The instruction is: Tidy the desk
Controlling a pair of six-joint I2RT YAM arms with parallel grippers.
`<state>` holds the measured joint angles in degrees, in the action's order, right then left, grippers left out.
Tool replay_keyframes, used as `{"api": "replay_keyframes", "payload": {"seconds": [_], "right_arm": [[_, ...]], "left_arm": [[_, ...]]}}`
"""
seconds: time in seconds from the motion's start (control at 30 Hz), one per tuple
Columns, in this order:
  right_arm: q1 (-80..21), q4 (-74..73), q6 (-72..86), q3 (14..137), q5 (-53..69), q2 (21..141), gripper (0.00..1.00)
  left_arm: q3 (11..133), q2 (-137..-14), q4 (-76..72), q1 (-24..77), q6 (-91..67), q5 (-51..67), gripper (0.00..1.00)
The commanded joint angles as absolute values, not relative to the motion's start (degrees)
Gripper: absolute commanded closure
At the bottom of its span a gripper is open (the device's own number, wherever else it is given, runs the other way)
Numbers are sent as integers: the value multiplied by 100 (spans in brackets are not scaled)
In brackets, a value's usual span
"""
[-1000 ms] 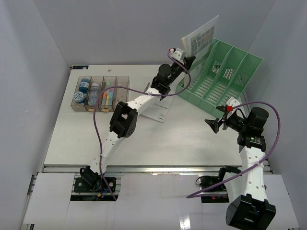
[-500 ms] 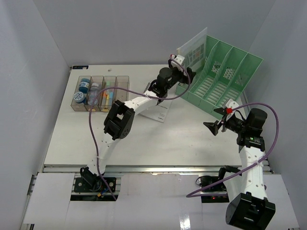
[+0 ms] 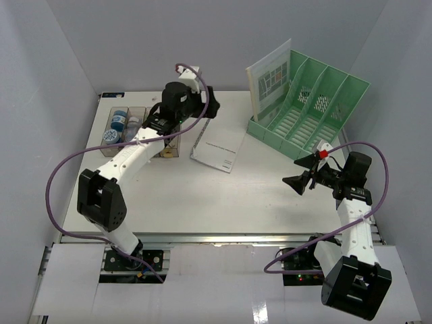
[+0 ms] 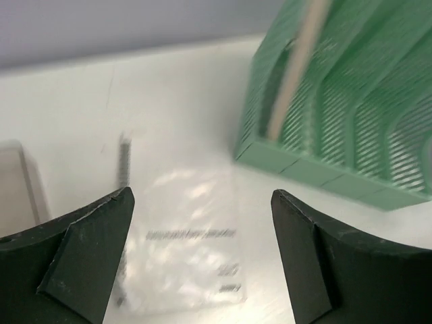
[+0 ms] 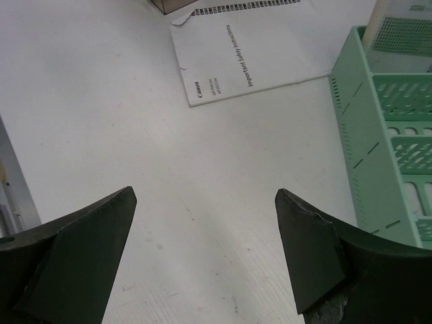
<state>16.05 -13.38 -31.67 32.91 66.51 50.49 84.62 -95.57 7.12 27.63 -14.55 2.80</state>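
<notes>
My left gripper hung in the upper middle of the overhead view, jaws wide apart with nothing between them, above the far part of the desk. The desk filled the centre of that view, white and flat, its metal rail along the lower edge. My right gripper, at the right of the frame, also stood apart and empty.

A white leaflet lay flat near the desk's middle, just left of the green file rack and touching its near corner. The rack's leftmost slot held an upright booklet.

I judged the leaflet to be my step in hand. Flat paper gives fingers little to bite, so I would have come down over one free edge, set a fingertip on the sheet, dragged it to raise a buckle, and only then closed. My wrist view was blurred, so I could not tell whether the dark strip along the leaflet's left edge was a binding or print. I would have chosen the opposite edge.
</notes>
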Motion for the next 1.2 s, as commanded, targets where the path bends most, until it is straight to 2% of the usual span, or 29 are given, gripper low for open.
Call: {"api": "replay_keyframes", "payload": {"seconds": [0.0, 0.33, 0.47, 0.77, 0.97, 1.07, 1.1, 1.17], "right_arm": [[1635, -1539, -3066, 3318, 6921, 5075, 10], [1635, -1338, -3017, 3208, 6772, 4996, 10], [1635, -1345, -3032, 3208, 6741, 4992, 10], [1635, -1318, -3032, 3174, 6732, 4957, 10], [1618, -1232, -2971, 3112, 6690, 5008, 10], [1564, -1253, -2969, 3111, 6570, 5075, 10], [1510, -1277, -2976, 3127, 6516, 5100, 10], [1309, -1426, -3097, 3171, 6336, 5140, 10]], "left_arm": [[8263, -10262, 2268, 2320, -1793, 1098, 7], [9366, -11692, 2958, 2266, -1421, 922, 9], [9578, -12065, 3058, 2242, -1354, 949, 12], [9540, -12281, 3121, 2183, -1451, 1058, 32], [9308, -12109, 2967, 2153, -1731, 1721, 63], [8883, -11627, 2635, 2153, -1976, 1898, 92], [8651, -11449, 2524, 2153, -2030, 1933, 98], [8266, -11047, 2320, 2153, -2132, 2026, 100]]}}
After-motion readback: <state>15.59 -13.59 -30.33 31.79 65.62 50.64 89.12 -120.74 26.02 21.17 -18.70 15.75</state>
